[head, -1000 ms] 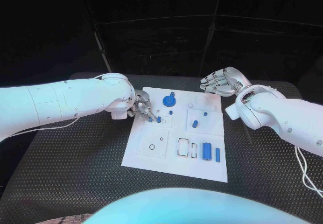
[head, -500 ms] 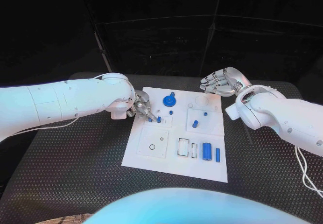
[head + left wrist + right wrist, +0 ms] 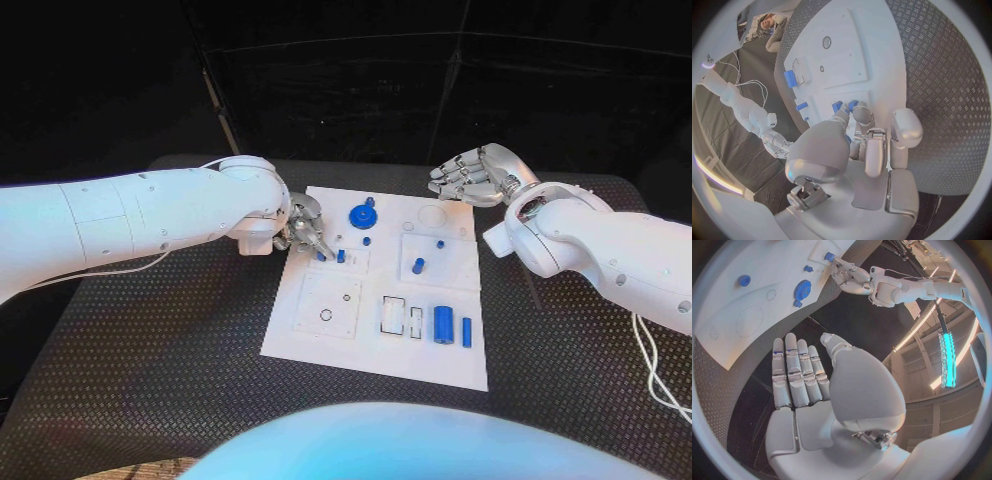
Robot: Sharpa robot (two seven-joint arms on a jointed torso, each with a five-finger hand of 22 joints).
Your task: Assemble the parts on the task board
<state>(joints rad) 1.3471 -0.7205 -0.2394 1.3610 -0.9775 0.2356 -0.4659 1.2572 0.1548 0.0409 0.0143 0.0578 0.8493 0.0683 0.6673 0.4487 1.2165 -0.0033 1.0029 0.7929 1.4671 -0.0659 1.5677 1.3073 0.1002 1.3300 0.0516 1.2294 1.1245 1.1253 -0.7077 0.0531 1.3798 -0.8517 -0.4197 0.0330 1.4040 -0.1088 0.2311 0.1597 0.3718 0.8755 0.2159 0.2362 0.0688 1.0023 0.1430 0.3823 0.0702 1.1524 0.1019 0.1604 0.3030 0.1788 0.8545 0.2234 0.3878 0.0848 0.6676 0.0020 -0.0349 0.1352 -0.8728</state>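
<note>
**Legible markings: none found**

No text, label, brand, number or sign can be read on the task board [image 3: 378, 330], the blue parts [image 3: 444, 324] or either arm. The board carries only printed outlines and circles, without lettering legible in any view.

Task board [image 3: 378, 340] sits mid-surface [image 3: 159, 350]; gear [image 3: 362, 215] at its far end, two pegs [image 3: 453, 326] near-right.

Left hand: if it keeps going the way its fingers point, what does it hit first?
Most likely the small blue peg right at the tips of the left hand, standing on the white board. The fingers already look at or on it; contact is unclear.
</note>
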